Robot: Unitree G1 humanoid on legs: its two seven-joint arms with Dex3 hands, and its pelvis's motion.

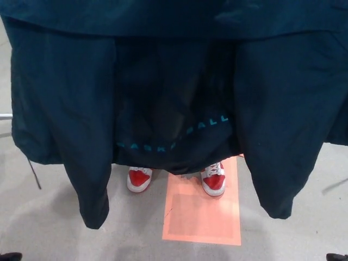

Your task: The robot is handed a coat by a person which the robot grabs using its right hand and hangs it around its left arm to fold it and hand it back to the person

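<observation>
A dark navy coat (174,92) hangs spread across nearly the whole head view, its inner lining facing me with light blue lettering (179,136) near the lower hem. Two sleeves droop down, one at the left (89,185) and one at the right (283,179). Below the hem show a person's red and white shoes (140,178) (213,179), facing me. Only the tips of my hands show in the picture.
An orange rectangle (204,215) is marked on the grey floor (54,228) under the person's feet. A thin cord (35,173) dangles from the coat's left edge. My dark fingertips sit at the bottom corners (11,256) (337,256).
</observation>
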